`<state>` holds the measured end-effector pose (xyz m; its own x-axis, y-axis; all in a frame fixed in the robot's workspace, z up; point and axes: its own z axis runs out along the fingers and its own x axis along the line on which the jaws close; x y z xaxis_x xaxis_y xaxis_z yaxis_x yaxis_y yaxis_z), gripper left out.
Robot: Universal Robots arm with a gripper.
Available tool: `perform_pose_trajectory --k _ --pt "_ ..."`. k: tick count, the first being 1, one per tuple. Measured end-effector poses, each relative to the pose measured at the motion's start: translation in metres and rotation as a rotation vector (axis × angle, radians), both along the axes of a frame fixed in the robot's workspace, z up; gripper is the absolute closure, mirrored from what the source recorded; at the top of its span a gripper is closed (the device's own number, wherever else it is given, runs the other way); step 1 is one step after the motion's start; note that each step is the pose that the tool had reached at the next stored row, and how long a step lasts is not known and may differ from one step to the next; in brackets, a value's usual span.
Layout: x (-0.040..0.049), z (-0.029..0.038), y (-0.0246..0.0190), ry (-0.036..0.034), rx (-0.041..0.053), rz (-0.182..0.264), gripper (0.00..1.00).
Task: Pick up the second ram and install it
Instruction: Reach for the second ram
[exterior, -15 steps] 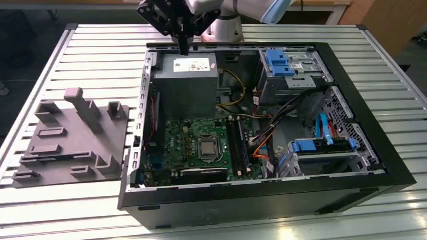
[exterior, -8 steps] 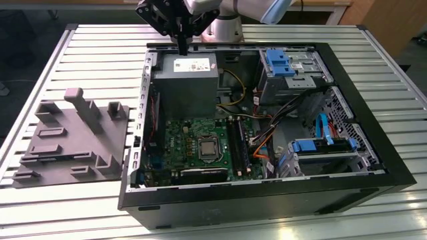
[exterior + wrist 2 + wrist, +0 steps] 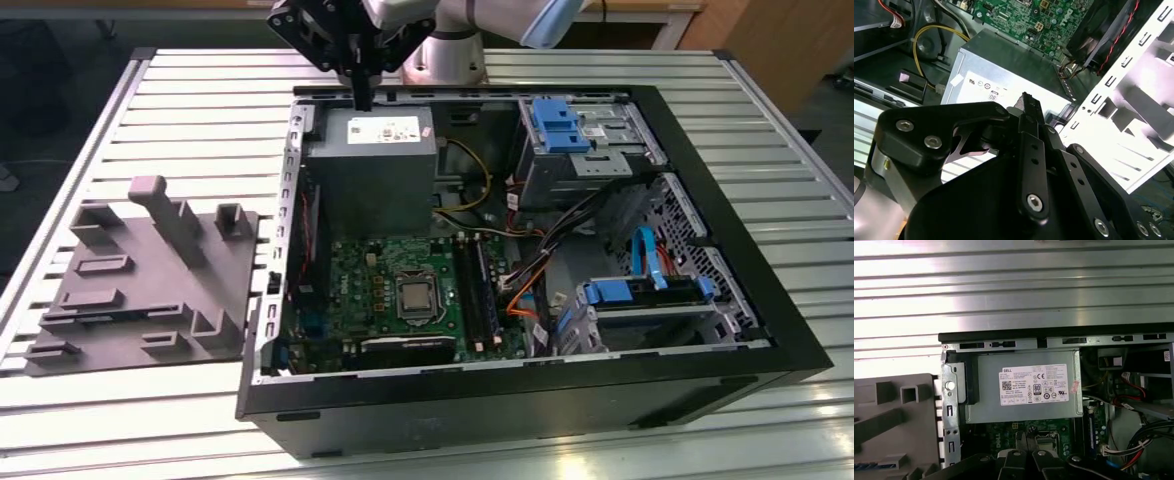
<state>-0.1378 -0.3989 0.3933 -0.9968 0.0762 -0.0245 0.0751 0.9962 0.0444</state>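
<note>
**Grey fixture, open case: hand hanging empty at the pick-up step**

Black fingers of the hand [image 3: 363,95] are pressing together with nothing showing between them. They are hanging over the far edge of the grey power-supply box [image 3: 374,165] inside the open computer case [image 3: 534,395]. Judging by that, the work is sitting at its pick-up step.

A bluish strip is lying on the grey fixture [image 3: 134,280], at the edge of the first wrist view. It is probably the second ram [image 3: 869,466], though too little of it is showing to be sure. It is lying well apart from the hand, outside the case on the exterior view's left. On the green motherboard [image 3: 387,290], the long black slots [image 3: 474,285] are lying just beside the processor socket [image 3: 418,297].

Taking the stick is likely calling for spread fingers and a crossing of the case's side wall, so height is mattering there. The fixture's upright posts [image 3: 167,210] are crowding that approach. Around the slots room is getting tighter, with orange cables [image 3: 527,285] running near them on the exterior view's right. Above the slatted bench [image 3: 187,100] and the case, the space is lying open.
</note>
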Motion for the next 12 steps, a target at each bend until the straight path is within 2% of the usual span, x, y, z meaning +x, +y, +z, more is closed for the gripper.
perform_pose_trajectory --k 12 --pt "-0.0042 0.0000 0.0000 0.0000 -0.0001 0.000 0.89"
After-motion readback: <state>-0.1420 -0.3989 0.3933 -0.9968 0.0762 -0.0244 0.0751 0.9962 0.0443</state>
